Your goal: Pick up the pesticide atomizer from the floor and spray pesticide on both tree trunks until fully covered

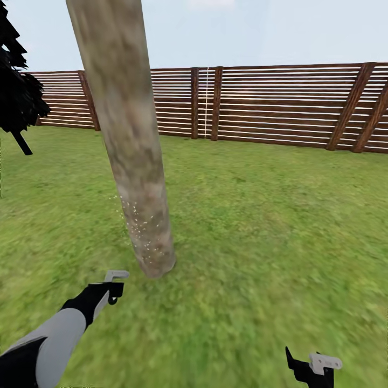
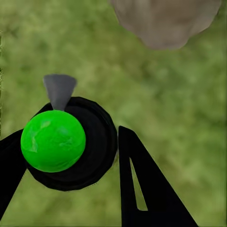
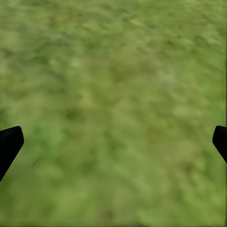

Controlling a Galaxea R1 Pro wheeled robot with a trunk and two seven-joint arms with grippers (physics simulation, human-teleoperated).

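The pesticide atomizer [image 2: 54, 142], seen from above in the left wrist view, has a bright green round top on a black body and a grey nozzle. My left gripper [image 2: 71, 146] is shut on it, one black finger on each side. In the head view the left gripper [image 1: 112, 292] hangs low over the grass, just left of the tree trunk [image 1: 134, 161]. The trunk is thick, mottled grey-brown and slightly leaning, with pale specks on its lower part. Its base [image 2: 165, 21] also appears in the left wrist view. My right gripper [image 1: 313, 367] is open over bare grass [image 3: 113, 94].
A reddish-brown slatted fence [image 1: 269, 102] runs across the back of the lawn [image 1: 269, 226]. Dark foliage [image 1: 16, 91] hangs at the far left. Open grass lies to the right of the trunk.
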